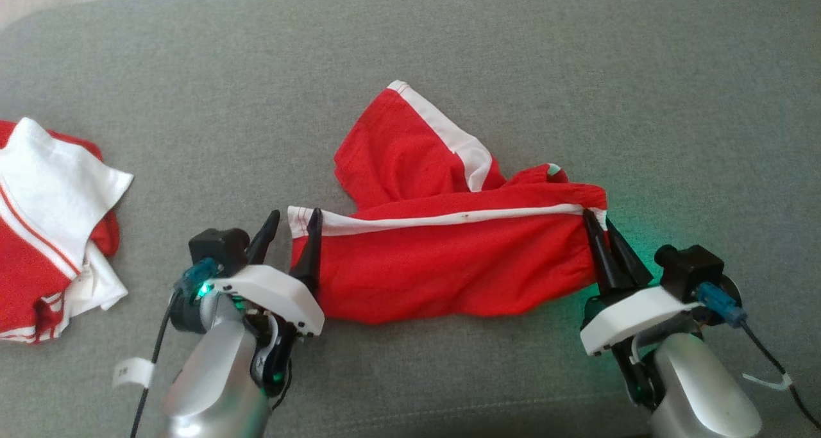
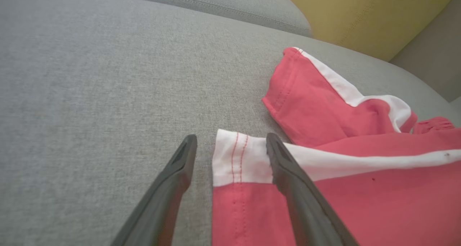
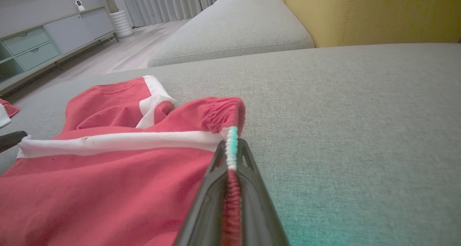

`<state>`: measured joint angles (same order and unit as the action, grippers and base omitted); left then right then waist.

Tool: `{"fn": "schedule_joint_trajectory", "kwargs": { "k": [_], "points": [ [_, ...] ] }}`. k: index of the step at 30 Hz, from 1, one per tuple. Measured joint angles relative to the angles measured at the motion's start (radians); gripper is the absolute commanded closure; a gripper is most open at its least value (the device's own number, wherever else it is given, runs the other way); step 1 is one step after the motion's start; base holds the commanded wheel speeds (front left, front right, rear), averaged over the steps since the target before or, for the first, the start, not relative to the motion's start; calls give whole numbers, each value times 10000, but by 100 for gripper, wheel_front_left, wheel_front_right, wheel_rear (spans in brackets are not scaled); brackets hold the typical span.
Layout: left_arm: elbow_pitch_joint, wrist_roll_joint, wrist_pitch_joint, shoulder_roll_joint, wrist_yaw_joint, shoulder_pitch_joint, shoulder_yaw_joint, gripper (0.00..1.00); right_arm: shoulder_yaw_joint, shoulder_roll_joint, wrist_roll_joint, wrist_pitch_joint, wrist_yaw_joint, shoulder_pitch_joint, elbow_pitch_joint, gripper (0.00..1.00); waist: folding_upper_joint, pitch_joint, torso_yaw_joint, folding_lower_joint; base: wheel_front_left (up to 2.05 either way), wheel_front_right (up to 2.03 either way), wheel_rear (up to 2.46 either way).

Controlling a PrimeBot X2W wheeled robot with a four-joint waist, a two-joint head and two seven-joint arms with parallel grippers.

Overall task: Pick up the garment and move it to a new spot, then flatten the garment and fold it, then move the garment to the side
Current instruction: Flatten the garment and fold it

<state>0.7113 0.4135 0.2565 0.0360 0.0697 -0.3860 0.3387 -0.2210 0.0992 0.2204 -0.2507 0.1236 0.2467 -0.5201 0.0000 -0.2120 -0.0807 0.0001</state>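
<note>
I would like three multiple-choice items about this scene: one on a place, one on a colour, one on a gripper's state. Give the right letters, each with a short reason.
1. Where does the other red-and-white garment lie?
A. On the grey sofa cushion, at the robot's left
B. On the same cushion, at the robot's right
C. On the floor

2. What colour is the long stripe on the red shorts?
A. Black
B. White
C. Yellow

3. In what state is the right gripper?
A. Open above the shorts
B. Shut on nothing
C. Shut on the shorts' elastic edge

Answers:
1 A: the head view shows it at the left border, on the cushion.
2 B: the stripe is white in every view.
3 C: the right wrist view shows the gathered edge pinched between the fingers.
</note>
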Motion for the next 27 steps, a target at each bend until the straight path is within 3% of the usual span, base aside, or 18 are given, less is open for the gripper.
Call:
{"fn": "schedule_joint_trajectory", "kwargs": {
  "k": [7, 9, 10, 12, 13, 19, 27],
  "points": [
    [401, 151, 0, -10, 337, -64, 36, 0, -46, -15, 2, 0, 0, 17, 8, 100, 0, -98, -80, 0, 0, 0, 0],
    [426, 299, 0, -10, 368, -64, 54, 49, -46, -15, 8, 0, 0, 70, 17, 100, 0, -116, -85, 0, 0, 0, 0],
    [426, 380, 0, -10, 370, -64, 61, 55, -46, -15, 31, 0, 0, 92, 33, 100, 0, -124, -88, 0, 0, 0, 0],
    [430, 399, 0, -10, 372, -64, 94, 94, -48, -19, 84, 0, 0, 98, 46, 100, 0, -137, -96, 0, 0, 0, 0],
    [420, 399, 0, -10, 372, -64, 100, 100, -50, -19, 86, 0, 0, 98, 48, 100, 0, -147, -99, 0, 0, 0, 0],
    [288, 364, -2, -12, 374, -56, 98, 100, -33, -29, 119, 0, 0, 100, 153, 100, 0, -50, -97, 0, 0, 0, 0],
    [-1271, -721, 0, 35, 362, -51, -932, 100, -48, -92, 520, 0, 0, 113, 928, 100, 0, 732, -64, -1, 0, 0, 0]
  ]
}}
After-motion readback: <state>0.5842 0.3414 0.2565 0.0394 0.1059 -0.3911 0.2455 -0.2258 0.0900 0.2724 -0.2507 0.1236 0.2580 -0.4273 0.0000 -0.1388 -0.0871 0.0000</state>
